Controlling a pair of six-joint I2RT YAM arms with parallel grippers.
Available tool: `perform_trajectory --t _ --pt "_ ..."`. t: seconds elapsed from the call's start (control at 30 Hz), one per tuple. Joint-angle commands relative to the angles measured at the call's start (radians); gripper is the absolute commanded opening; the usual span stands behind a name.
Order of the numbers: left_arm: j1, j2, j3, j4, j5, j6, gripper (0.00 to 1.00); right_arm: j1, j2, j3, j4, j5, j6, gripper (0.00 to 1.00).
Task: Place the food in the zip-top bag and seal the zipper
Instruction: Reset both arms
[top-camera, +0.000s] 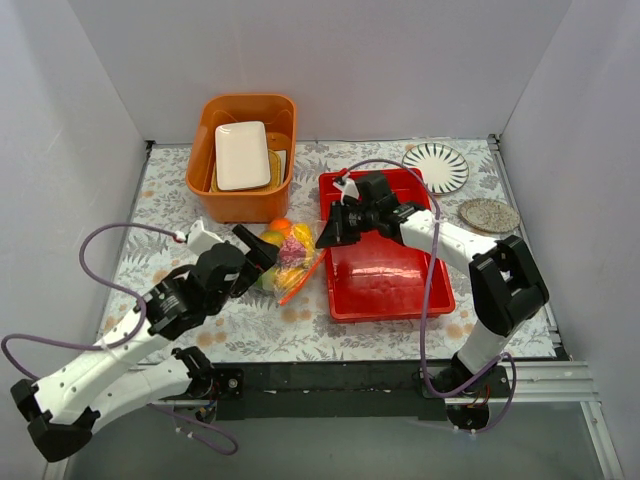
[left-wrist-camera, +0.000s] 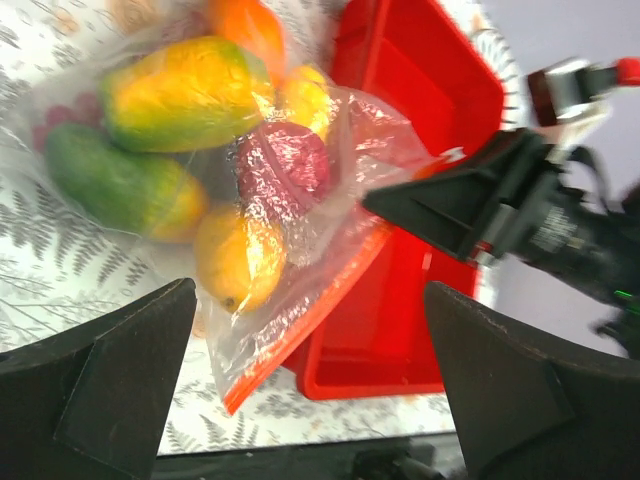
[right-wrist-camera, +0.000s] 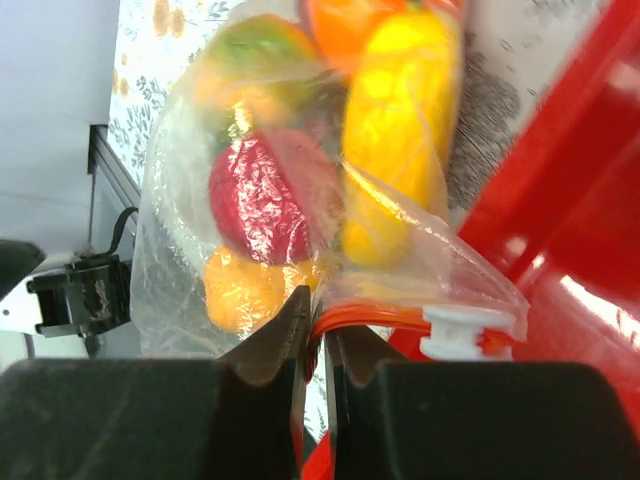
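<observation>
Beside red tray (top-camera: 392, 282) | left end effector (left-wrist-camera: 310, 298) wide open, empty | right end effector (right-wrist-camera: 318, 322) pinching zipper (right-wrist-camera: 372, 318)

Layout you had: your bag (top-camera: 292, 262), fruits (top-camera: 280, 238) inside, lay on the table (top-camera: 150, 200), just left of the tray (top-camera: 385, 285) and in front of the tub (top-camera: 240, 205), which held a dish (top-camera: 242, 155). A plate (top-camera: 436, 167) lay behind the tray's right corner, and a mat (top-camera: 489, 215) to the tray's right.

This is a robot test cell in a lab, not a real kitchen. Plain white panels (top-camera: 60, 120) wall in a small tabletop (top-camera: 260, 335) under a leaf-print cloth. Two white arms (top-camera: 120, 360) are bolted to a metal rail (top-camera: 330, 378), trailing purple cables (top-camera: 84, 256). An orange tub (top-camera: 245, 200), red tray (top-camera: 390, 280) and striped plate (top-camera: 436, 167) stand as props.
</observation>
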Motion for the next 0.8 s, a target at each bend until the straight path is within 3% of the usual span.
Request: perform_trajectory --t 0.0,0.13,0.2,0.23,0.27,0.37,0.47,0.57,0.63,0.77 --pt "0.006 0.115 0.085 -0.105 -0.089 0.099 0.98 0.046 0.002 0.141 -0.145 0.012 -0.213 0.16" --pt "0.049 0.176 0.131 -0.044 -0.086 0.165 0.98 0.06 0.008 0.242 -0.337 0.126 -0.325 0.22" --pt "0.104 0.213 0.17 -0.005 -0.031 0.249 0.98 0.057 0.0 0.279 -0.392 0.249 -0.345 0.42" --pt "0.192 0.228 0.179 0.007 0.004 0.288 0.98 0.055 -0.019 0.29 -0.429 0.292 -0.351 0.48" --pt "0.242 0.262 0.185 0.045 0.116 0.331 0.98 0.054 -0.035 0.288 -0.457 0.367 -0.35 0.61" --pt "0.4 0.319 0.237 0.042 0.218 0.44 0.98 0.043 -0.156 0.204 -0.408 0.476 -0.329 0.8" --pt "0.483 0.375 0.297 0.056 0.267 0.558 0.98 -0.015 -0.3 0.094 -0.381 0.588 -0.302 0.9" --pt "0.509 0.457 0.369 0.045 0.319 0.627 0.98 -0.18 -0.42 -0.003 -0.373 0.607 -0.276 0.98" --pt "0.508 0.504 0.424 0.026 0.336 0.63 0.98 -0.356 -0.471 -0.058 -0.365 0.56 -0.278 0.98" --pt "0.509 0.475 0.371 0.074 0.37 0.615 0.98 -0.52 -0.515 -0.121 -0.347 0.57 -0.299 0.98"
